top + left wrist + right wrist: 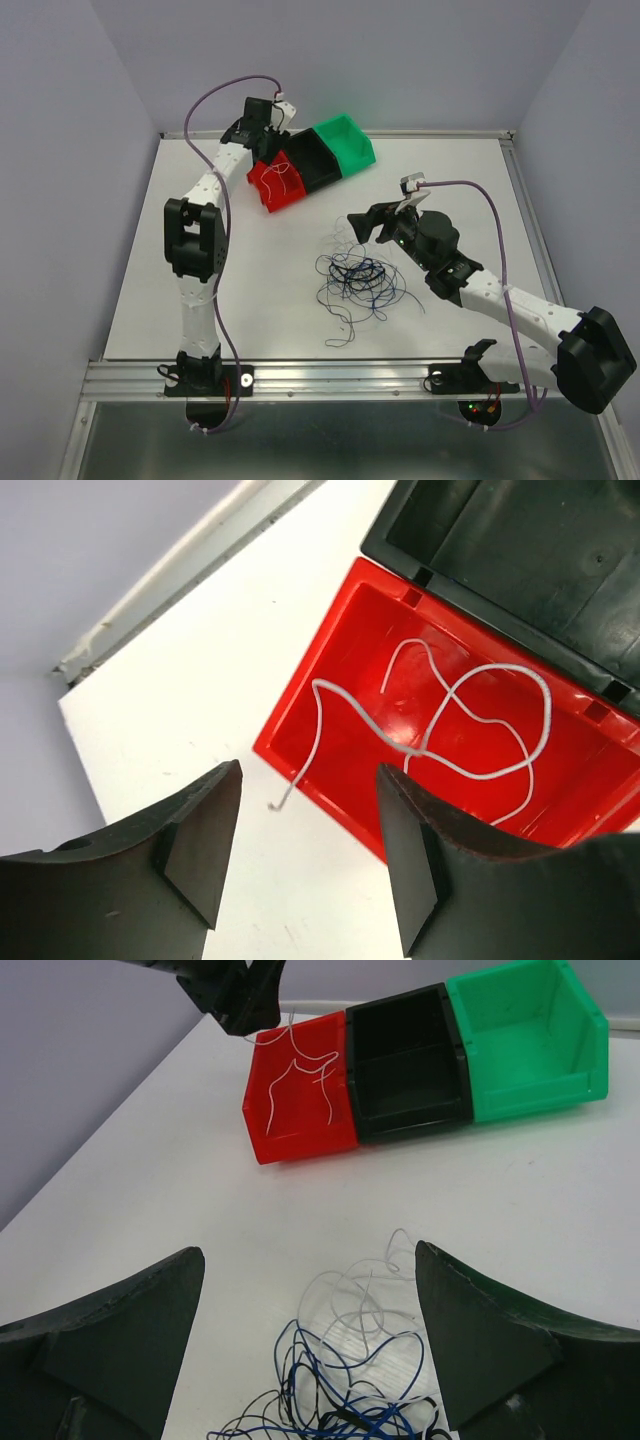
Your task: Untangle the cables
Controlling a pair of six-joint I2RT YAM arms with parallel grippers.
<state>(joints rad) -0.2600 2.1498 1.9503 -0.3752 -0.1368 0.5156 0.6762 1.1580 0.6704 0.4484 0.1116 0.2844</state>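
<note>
Cables (358, 280) tangled: blue, black, white; perhaps 2 white in red bin (340, 630).

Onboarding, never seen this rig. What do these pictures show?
Two robot arms are bolted at the near edge of a table. The wide picture comes from a camera above and behind them; the other two come from wrist cameras, so the dark wedges are each arm's fingers. On the table: a tangle of thin white, blue and black cables and a red bin, black bin and green bin in a row. Two white cables lie in the red bin, an end over its rim. The left gripper is open above it, the right gripper open by the tangle; neither holds anything.
</note>
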